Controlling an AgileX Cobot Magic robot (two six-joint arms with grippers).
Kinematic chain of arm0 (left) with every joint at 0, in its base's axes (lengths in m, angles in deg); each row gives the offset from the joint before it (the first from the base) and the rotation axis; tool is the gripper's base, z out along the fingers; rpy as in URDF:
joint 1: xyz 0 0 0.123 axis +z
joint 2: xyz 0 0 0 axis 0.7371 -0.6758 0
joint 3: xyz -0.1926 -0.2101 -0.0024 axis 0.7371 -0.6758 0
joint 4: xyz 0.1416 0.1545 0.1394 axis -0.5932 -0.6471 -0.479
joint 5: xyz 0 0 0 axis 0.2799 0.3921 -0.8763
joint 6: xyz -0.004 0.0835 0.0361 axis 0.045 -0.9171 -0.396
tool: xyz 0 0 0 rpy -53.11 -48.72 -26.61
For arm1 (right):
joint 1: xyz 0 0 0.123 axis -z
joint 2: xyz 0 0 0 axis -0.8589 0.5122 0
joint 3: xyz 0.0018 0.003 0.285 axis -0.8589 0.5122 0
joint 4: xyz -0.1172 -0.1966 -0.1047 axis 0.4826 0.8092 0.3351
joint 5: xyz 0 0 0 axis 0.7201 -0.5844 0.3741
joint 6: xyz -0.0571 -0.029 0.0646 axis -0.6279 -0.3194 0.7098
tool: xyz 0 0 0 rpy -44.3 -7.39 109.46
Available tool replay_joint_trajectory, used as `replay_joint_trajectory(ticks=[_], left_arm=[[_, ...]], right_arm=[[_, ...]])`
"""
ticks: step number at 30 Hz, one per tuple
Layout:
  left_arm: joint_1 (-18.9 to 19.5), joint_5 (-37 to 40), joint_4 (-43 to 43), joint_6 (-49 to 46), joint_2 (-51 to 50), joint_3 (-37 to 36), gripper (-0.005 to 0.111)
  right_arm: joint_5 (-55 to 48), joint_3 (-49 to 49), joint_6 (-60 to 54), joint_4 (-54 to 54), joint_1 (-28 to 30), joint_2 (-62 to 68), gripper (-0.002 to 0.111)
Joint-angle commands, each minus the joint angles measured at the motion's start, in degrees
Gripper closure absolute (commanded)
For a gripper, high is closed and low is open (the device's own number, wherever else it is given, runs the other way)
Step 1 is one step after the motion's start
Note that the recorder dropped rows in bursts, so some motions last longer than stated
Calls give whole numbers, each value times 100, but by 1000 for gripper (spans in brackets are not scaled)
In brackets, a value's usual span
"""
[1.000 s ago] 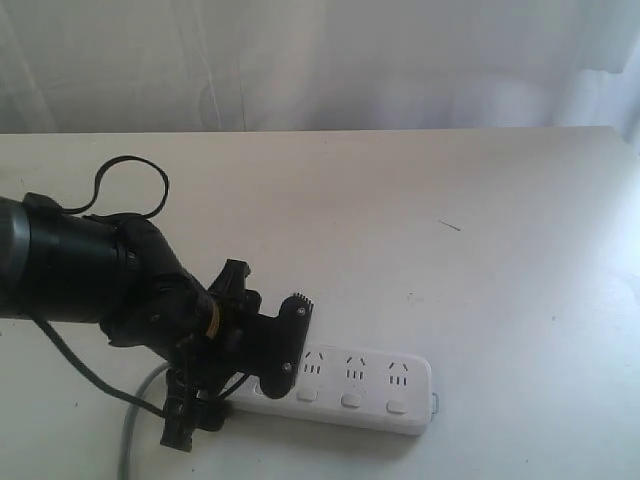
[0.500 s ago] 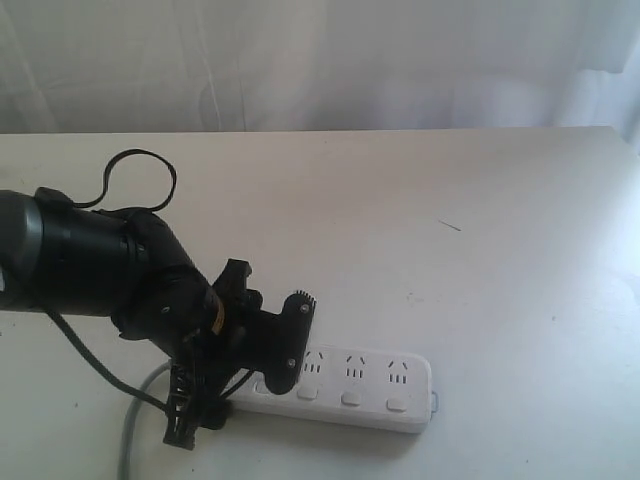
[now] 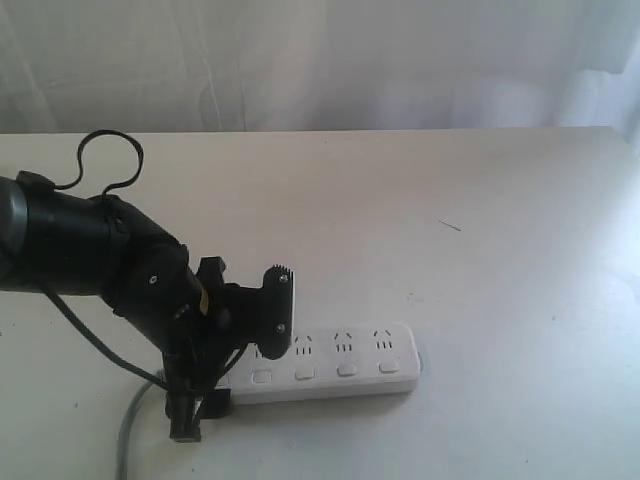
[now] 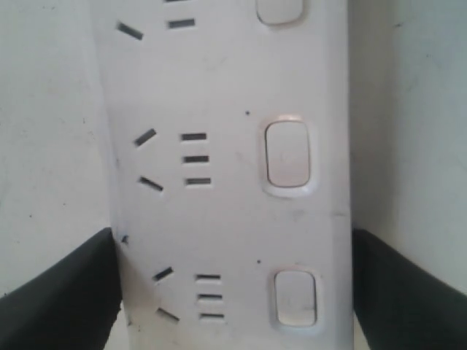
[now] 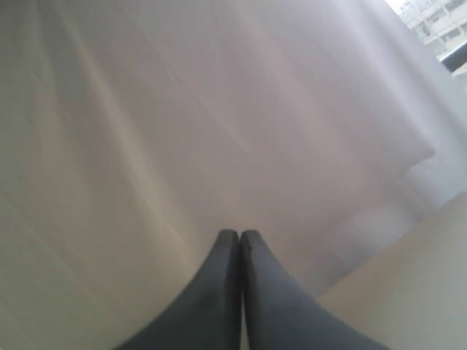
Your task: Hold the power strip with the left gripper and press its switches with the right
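Note:
The white power strip (image 3: 345,357) lies flat near the table's front edge. My left gripper (image 3: 235,365) straddles its left end. In the left wrist view its two black fingers (image 4: 62,295) press against both long sides of the power strip (image 4: 219,204), so my left gripper (image 4: 233,237) is shut on it. The square white switches (image 3: 346,370) run along the near side of the strip, and several switches (image 4: 288,154) show in the left wrist view. The grey cord (image 3: 128,430) trails off at the front left. My right gripper (image 5: 240,235) is shut on nothing, faces a white curtain, and is absent from the exterior view.
The pale table (image 3: 420,220) stretches behind and to the right of the strip. A white curtain (image 3: 320,60) hangs along the far edge. The thick black left arm (image 3: 70,250) with its looped cable fills the left front.
The left arm has drawn back to the left. The power strip came with it, sliding left and swinging round until it lies nearly level across the view.

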Motion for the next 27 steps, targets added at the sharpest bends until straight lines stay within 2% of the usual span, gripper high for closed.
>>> replay_joint_trajectory(ticks=[1, 7, 14, 15, 17, 19, 22, 24, 27], left_arm=[[0, 646, 622, -322, -413, -244, 107], [-88, 643, 1216, -966, -413, -244, 107], [-440, 720, 1215, -1210, -421, -244, 107], [-450, 707, 1215, -1210, -421, -244, 107], [-450, 706, 1244, -1210, -421, -244, 107], [-450, 693, 1247, -1210, -421, -244, 107], [-450, 677, 1258, -1210, -421, -244, 107], [-450, 677, 1258, -1210, -421, -244, 107], [-450, 698, 1257, -1210, -421, -244, 107]], right_arm=[[392, 8, 334, -74, 29, -26, 108], [417, 8, 399, -74, 29, -26, 108], [888, 8, 1148, 13, 29, -26, 108], [1154, 8, 1315, 349, 29, -26, 108], [1632, 8, 1662, 1661, 29, -26, 108], [1584, -268, 2446, 3585, 29, -26, 108], [1429, -929, 4861, 6819, 29, 34, 108], [1712, -1374, 6541, 8885, 29, 302, 108], [2307, -1978, 8076, 10794, 23, 765, 108]])
